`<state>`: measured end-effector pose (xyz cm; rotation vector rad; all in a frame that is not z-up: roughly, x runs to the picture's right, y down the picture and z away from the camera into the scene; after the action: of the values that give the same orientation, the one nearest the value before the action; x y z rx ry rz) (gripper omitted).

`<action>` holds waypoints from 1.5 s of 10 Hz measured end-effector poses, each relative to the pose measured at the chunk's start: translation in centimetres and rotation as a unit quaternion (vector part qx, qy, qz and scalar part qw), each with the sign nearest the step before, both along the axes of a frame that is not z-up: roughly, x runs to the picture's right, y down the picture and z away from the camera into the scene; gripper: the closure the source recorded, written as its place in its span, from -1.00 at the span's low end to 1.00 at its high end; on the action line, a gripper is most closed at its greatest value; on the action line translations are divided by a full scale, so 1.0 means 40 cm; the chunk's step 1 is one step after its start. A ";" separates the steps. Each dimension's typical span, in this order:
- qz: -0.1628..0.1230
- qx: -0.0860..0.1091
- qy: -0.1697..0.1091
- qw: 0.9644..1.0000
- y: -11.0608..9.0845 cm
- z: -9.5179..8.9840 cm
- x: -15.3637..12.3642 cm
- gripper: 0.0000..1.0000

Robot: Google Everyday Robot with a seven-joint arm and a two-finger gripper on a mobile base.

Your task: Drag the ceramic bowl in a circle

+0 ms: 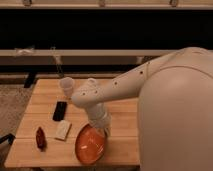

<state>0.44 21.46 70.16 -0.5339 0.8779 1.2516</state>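
The ceramic bowl [90,145], round, glossy orange-red with pale streaks, is held tilted above the wooden table [45,97] near its front edge, close to its middle. My gripper [104,131] comes down from my white arm [125,82] onto the bowl's right rim. The wrist hides the contact point.
A small white cup [66,85] stands at the back of the table. A black phone-like slab [60,110], a white flat packet [63,130] and a dark red object [40,138] lie at the left. My white body [175,115] fills the right side.
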 end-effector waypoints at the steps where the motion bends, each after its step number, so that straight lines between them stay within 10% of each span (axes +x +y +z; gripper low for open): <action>1: 0.007 0.007 0.003 1.000 -0.022 0.027 0.009 0.96; 9: 0.123 0.038 0.101 0.986 -0.046 0.060 0.201 -0.55; 15: 0.159 0.036 0.102 0.981 -0.015 0.083 0.206 -0.60</action>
<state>8.66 20.87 73.50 -0.5066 0.9381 1.6460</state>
